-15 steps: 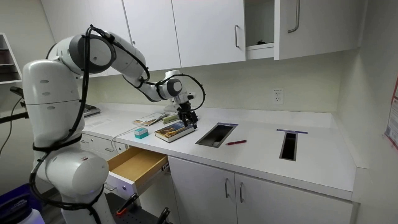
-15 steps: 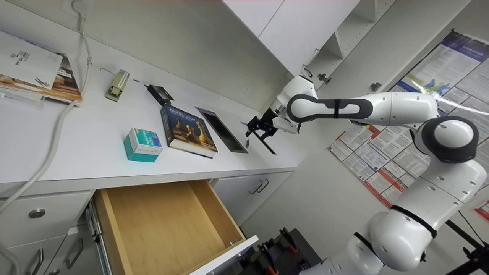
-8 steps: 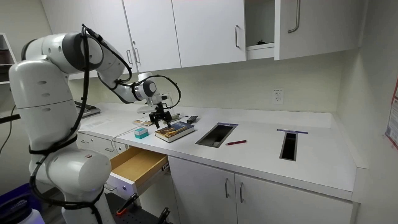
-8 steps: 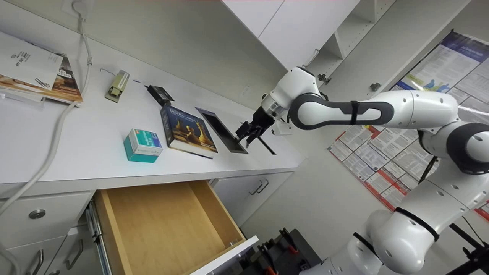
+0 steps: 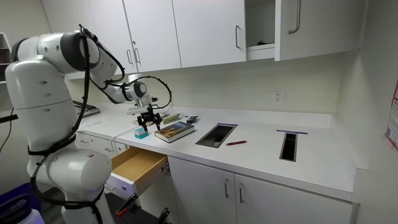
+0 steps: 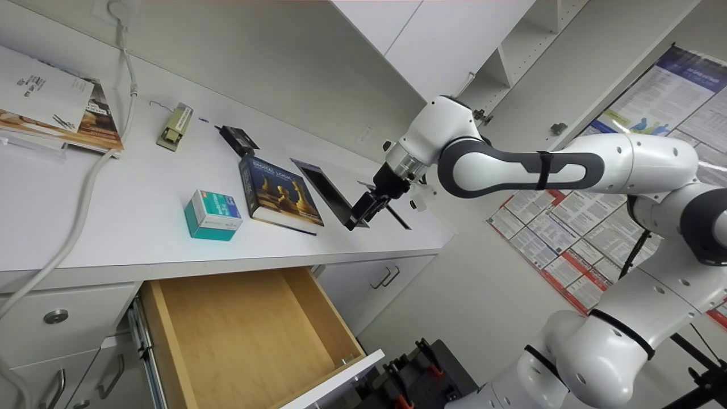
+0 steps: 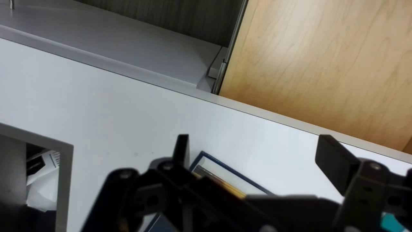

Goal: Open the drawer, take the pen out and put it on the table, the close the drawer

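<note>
The drawer (image 5: 136, 166) stands pulled open under the counter; its bare wooden inside also shows in an exterior view (image 6: 244, 335) and in the wrist view (image 7: 322, 64). The pen (image 5: 236, 142) is red and lies on the table (image 5: 264, 168) beside the larger cut-out; in an exterior view the gripper seems to hide it. My gripper (image 5: 152, 128) is open and empty, above the counter near the book and the teal box. It also shows in an exterior view (image 6: 355, 218). In the wrist view the gripper (image 7: 252, 141) has its fingers wide apart, with counter and book below.
A thick book (image 5: 174, 131) and a teal box (image 5: 141, 133) lie close to the gripper. Two cut-outs, a larger one (image 5: 216, 137) and a narrow one (image 5: 289, 146), open the counter. A white cable (image 6: 79, 221) hangs over the edge. An upper cabinet door (image 5: 320, 28) stands open.
The arm has swung away from the cut-outs, carrying the open gripper from above the book towards the teal box and the drawer side. The pen and the drawer have not moved.
</note>
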Tool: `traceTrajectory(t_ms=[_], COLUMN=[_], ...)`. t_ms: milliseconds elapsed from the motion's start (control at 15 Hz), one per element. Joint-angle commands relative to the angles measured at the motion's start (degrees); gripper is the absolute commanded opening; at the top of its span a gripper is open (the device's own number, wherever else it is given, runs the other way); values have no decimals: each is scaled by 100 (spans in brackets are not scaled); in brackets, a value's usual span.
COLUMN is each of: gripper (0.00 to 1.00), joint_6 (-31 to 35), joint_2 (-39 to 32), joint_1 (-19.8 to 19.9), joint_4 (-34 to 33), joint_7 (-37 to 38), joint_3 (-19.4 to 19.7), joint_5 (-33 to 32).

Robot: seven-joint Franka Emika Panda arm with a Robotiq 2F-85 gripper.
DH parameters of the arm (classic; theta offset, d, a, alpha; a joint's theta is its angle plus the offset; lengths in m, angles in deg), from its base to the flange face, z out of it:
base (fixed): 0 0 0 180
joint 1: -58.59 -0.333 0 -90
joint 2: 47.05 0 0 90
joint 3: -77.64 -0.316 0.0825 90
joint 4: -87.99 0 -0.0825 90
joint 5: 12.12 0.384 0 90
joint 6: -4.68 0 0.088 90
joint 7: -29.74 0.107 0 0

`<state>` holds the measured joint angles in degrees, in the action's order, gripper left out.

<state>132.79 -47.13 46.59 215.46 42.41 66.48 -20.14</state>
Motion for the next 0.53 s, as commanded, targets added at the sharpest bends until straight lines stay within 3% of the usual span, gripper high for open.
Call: traceTrajectory(t_ms=[0, 200, 467], gripper=[100, 100, 100], joint_6=[-16, 56, 133], joint_2=[-3, -27, -106], joint_1=[20, -17, -494], joint_4=[-12, 1, 91], joint_7=[-3, -126, -801], joint_3=[-14, -53, -577], joint_5=[4, 93, 442])
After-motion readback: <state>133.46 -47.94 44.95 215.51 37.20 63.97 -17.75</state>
